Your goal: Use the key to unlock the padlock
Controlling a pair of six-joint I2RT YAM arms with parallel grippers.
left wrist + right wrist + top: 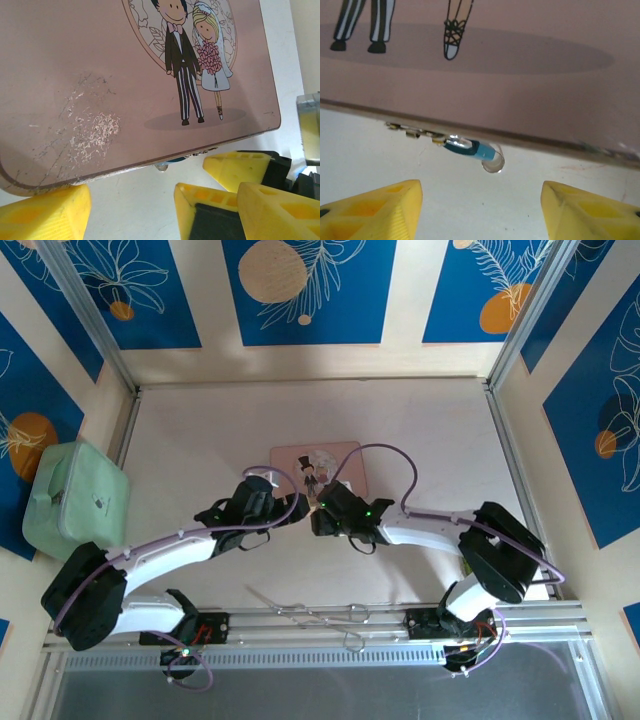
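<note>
At the far left of the top view a mint-green case point(75, 500) sits at the edge of the table point(200, 430), well apart from the pink tin box. Right of it, my left hand point(264, 486) reaches the lower left corner of the pink tin box point(335, 455). The box lies flat near the middle of the frame, its cartoon bride and groom facing up. That hand is spread apart with nothing in it. In its wrist view one yellow finger point(45, 212) shows at the lower left and its partner at the lower right, with the tin's near edge above them. Thin silver pieces point(310, 612) lie at bottom centre of the top view, by the rail. The padlock point(470, 148) hangs at the tin's near edge, just under its rim in the centre of the right wrist view. Its blue body is tilted, and its silver loop sits to the lower right. My right hand point(480, 210) is also apart, one finger at each lower corner, short of the padlock and not touching it.
</note>
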